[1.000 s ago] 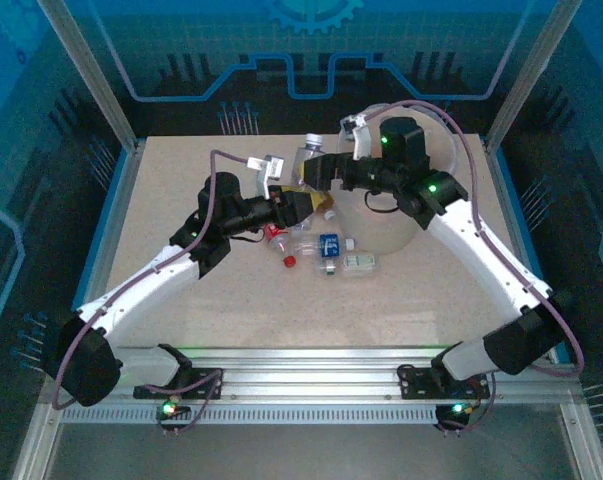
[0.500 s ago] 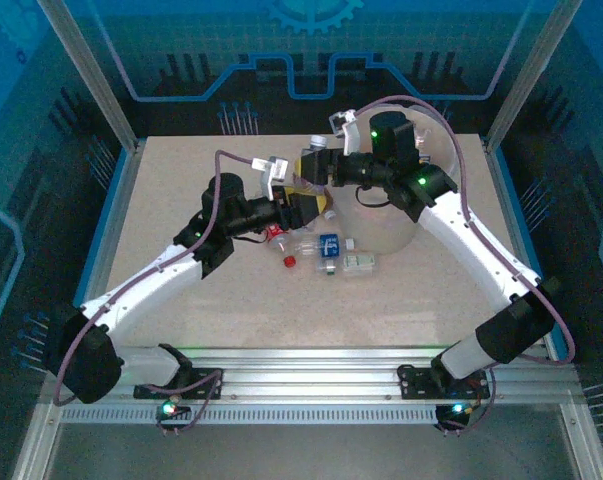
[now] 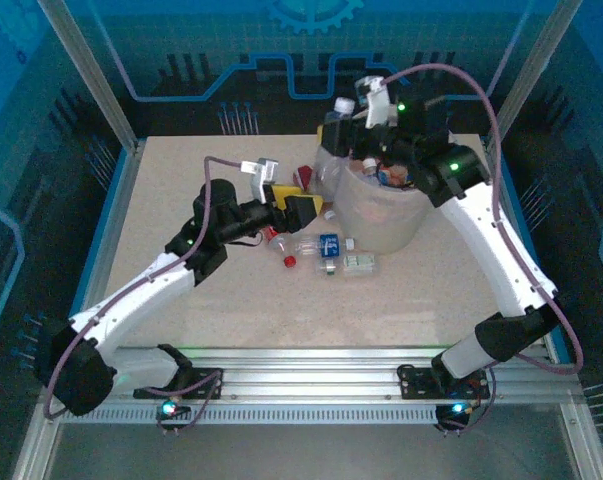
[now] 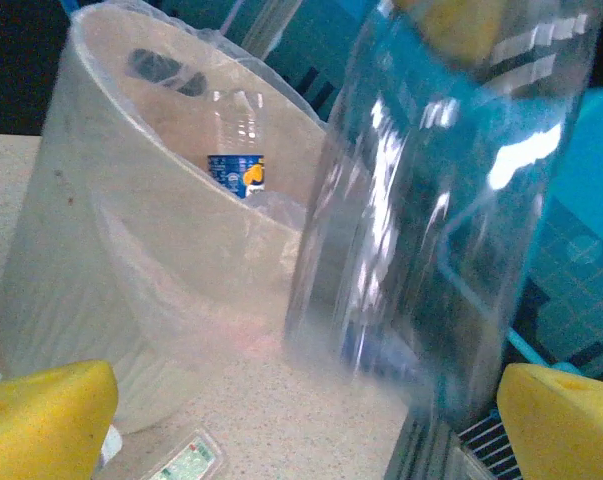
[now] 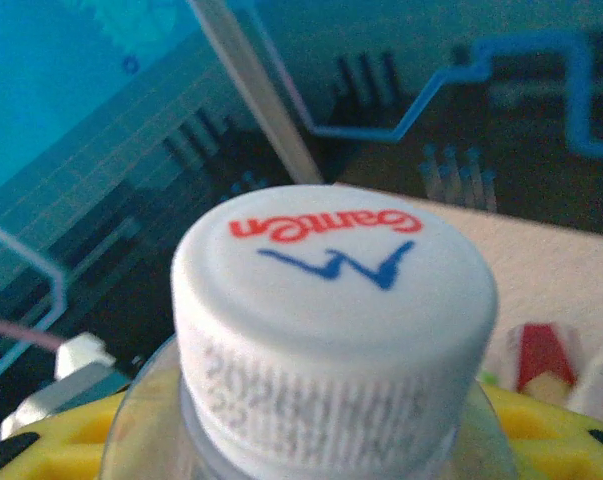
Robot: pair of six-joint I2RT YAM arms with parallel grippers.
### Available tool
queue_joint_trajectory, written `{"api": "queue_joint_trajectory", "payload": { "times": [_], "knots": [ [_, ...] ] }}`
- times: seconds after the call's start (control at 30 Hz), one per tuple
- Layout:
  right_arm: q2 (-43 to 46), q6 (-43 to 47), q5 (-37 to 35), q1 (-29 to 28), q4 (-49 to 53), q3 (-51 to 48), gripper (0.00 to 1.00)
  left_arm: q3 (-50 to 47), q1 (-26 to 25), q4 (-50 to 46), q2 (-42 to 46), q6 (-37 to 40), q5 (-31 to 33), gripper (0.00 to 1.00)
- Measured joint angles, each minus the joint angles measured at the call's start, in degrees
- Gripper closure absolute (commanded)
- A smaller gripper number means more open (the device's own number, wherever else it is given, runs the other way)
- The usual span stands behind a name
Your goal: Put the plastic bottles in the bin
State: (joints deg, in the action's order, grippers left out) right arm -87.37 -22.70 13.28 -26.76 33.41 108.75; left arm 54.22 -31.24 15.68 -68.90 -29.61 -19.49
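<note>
My right gripper (image 3: 347, 136) is shut on a tall clear plastic bottle (image 3: 331, 150) and holds it upright in the air at the bin's far left rim. Its white printed cap (image 5: 331, 320) sits close to the right wrist camera, between the yellow pads (image 5: 51, 445). The bin (image 3: 381, 210) is a whitish lined bucket with several bottles inside, one with a blue label (image 4: 236, 165). My left gripper (image 3: 299, 207) stands open with nothing between its yellow fingertips (image 4: 41, 410), high over the table just left of the bin (image 4: 131, 260) and of the lifted bottle (image 4: 431, 200).
Several small bottles lie in front of the bin: a red-capped one (image 3: 279, 240), a clear one (image 3: 309, 247), a blue-labelled one (image 3: 329, 244) and a flat one (image 3: 359, 263). A red-labelled bottle (image 3: 306, 178) lies left of the bin. Frame posts edge the table.
The left gripper opened and let go of the clear bottle. The right gripper shut on that bottle and lifted it up toward the bin's rim.
</note>
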Motion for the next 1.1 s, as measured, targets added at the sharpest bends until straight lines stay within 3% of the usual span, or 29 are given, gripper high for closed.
{"api": "queue_joint_trajectory", "payload": {
  "times": [0.33, 0.5, 0.83, 1.1],
  "knots": [
    [-2.2, 6.4, -16.0, 6.6, 4.9, 9.2, 0.49, -5.7, 0.0, -0.3, 6.6, 3.1, 6.9, 0.01],
    [-6.8, 6.8, -20.7, 8.9, 6.0, 10.3, 0.48, -7.3, 0.0, -0.4, 8.7, 4.1, 9.5, 0.01],
    [-16.4, 4.4, -22.1, 9.6, 7.3, 10.7, 0.47, -7.8, 0.0, -1.4, 8.9, 4.7, 12.4, 0.01],
    [-16.3, -1.3, -22.0, 9.6, 2.4, -0.2, 0.42, -7.8, 0.0, -3.4, 8.8, 5.2, 13.7, 0.01]
  ]
}}
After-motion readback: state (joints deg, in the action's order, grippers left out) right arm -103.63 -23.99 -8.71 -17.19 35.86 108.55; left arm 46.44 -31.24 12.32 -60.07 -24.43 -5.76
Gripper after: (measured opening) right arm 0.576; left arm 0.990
